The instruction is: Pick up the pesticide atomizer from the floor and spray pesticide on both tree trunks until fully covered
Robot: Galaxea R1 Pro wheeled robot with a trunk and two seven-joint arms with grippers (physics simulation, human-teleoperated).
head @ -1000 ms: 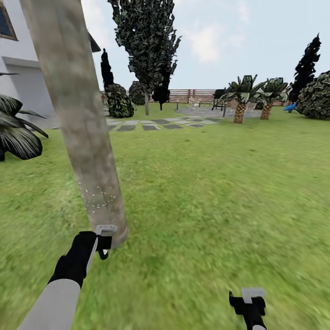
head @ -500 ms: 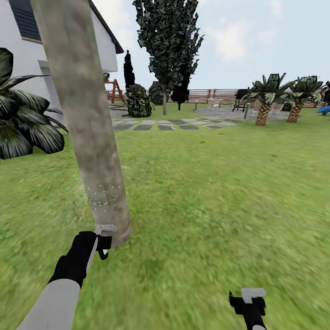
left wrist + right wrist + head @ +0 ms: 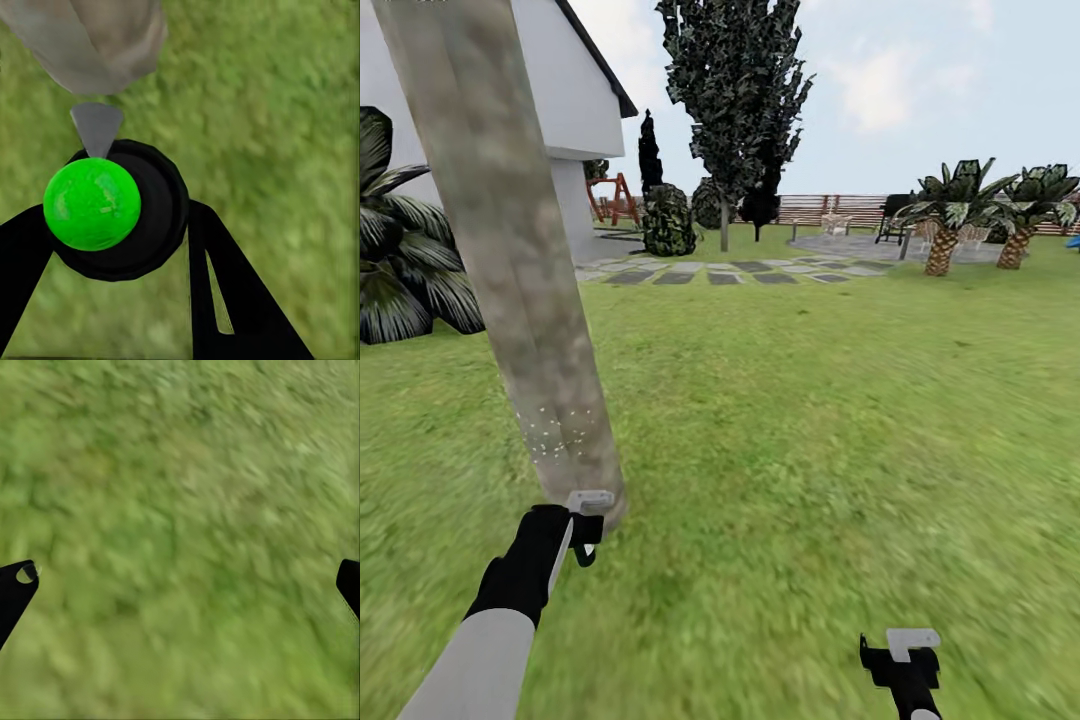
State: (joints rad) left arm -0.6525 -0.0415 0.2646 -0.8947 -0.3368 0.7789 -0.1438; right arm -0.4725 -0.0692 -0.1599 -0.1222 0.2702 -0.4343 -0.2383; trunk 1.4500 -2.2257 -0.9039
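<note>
A wide lawn (image 3: 810, 420) ran back to a slat fence (image 3: 830, 208), with a white house (image 3: 575, 110) at ten o'clock and stepping stones (image 3: 710, 272) beyond.

Your atomizer (image 3: 112, 210) sat in the left gripper (image 3: 120, 225), seen end-on in the left wrist view as a round black body with a green ball over it and a grey nozzle tip aimed at the trunk base. The fingers (image 3: 232, 300) were closed against its sides, pinching it. From the head view you could see only the gripper (image 3: 588, 525) just beside the foot of the trunk (image 3: 510, 260); the bottle itself was too small to make out there.

It looked light, rigid and smooth, so likely slippery: a grip across the middle of the body, clear of the nozzle, seemed right, as you had it.

A patch of whitish specks (image 3: 558, 432) lay low on the trunk at about eleven o'clock from the gripper. Most of the bark above looked bare.

Your right gripper (image 3: 180, 577) hung spread wide over grass, holding nothing.
</note>
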